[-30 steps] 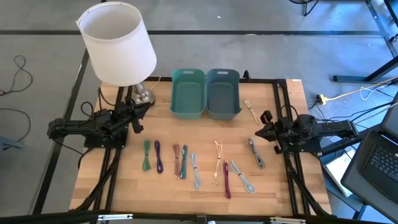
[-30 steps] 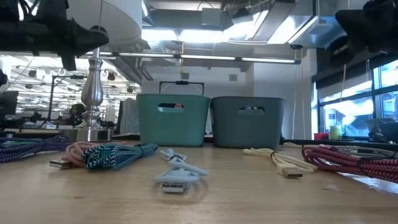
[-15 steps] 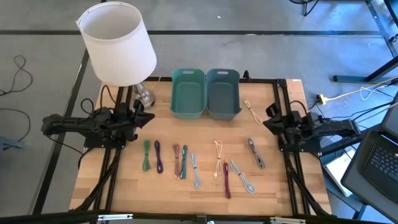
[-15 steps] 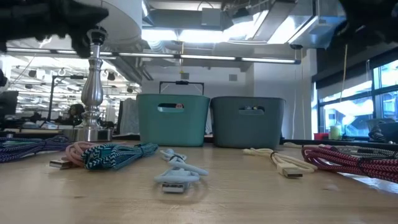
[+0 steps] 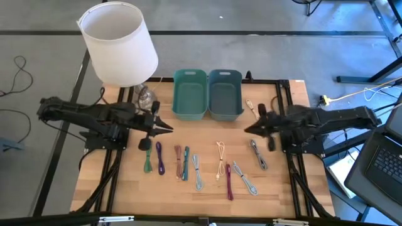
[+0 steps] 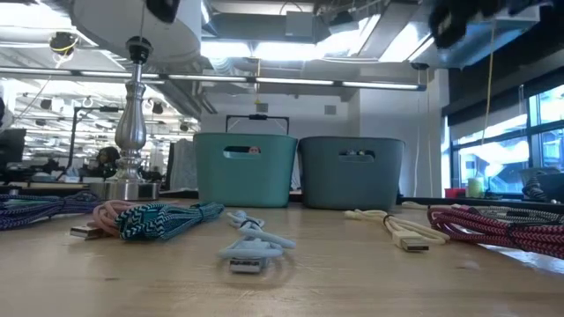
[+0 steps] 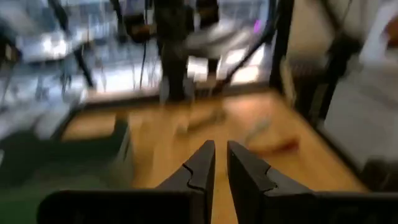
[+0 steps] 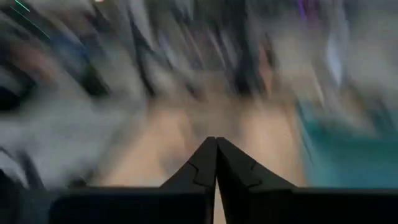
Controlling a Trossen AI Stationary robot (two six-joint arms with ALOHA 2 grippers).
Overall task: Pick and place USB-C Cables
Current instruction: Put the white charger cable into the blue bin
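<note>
No thin folded colourful cables are in the two teal plastic bins yet; all but one lie in front. Both empty grippers, left and right, have jaws nearly together.

Both arms now reach in over the table from its sides, where a second ago they sat folded back at the edges. The left hand points toward the middle, above the green cable, its fingers nearly together. The right hand has swung inward too, fingers closed, near the dark grey cable.
</note>
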